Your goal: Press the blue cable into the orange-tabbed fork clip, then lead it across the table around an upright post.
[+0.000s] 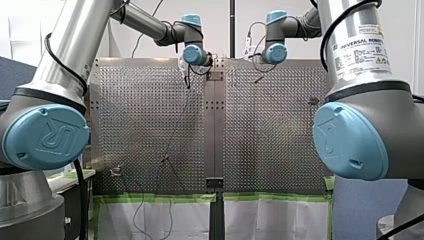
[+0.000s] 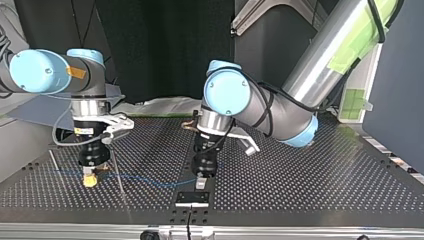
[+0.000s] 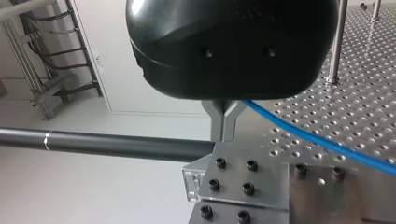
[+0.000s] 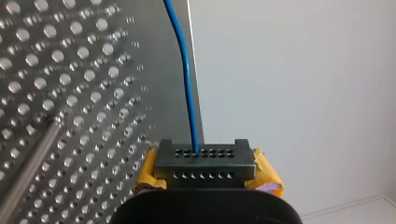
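Observation:
The blue cable (image 2: 145,179) lies low over the perforated table (image 2: 310,175), stretched between both grippers near the top view's front edge. My left gripper (image 2: 201,184), black with metal fingers (image 3: 219,126), stands shut at the middle, and the cable (image 3: 317,142) leaves it sideways over the plate. My right gripper (image 2: 90,181), with yellow pads (image 4: 266,175), is at the top view's left, shut on the cable (image 4: 187,84), which runs straight out ahead of its tips. I cannot pick out the orange-tabbed clip for certain.
A bolted metal bracket (image 3: 243,179) sits just under my left gripper at the table's edge, also the bracket (image 2: 192,198). Thin upright posts (image 3: 337,42) stand further along the plate. A slim rod (image 2: 118,172) rises beside my right gripper. A dark bar (image 3: 107,144) runs below the edge.

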You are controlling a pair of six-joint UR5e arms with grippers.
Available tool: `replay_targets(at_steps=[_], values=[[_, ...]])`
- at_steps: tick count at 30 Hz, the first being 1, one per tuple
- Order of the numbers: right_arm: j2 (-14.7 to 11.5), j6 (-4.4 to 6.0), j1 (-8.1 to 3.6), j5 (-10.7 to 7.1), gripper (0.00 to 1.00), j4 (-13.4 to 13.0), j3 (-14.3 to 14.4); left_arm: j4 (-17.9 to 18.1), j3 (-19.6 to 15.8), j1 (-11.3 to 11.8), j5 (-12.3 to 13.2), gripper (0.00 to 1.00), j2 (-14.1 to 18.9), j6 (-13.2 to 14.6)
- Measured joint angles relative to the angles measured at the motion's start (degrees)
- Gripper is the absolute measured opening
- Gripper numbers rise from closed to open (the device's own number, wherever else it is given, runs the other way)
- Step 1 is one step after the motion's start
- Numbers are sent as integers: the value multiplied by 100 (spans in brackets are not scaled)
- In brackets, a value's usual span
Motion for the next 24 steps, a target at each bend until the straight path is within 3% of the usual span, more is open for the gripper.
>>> replay_targets(at_steps=[24], values=[[-8, 18, -665, -89, 0, 194, 0, -241, 1138, -565, 62, 0, -802, -229]])
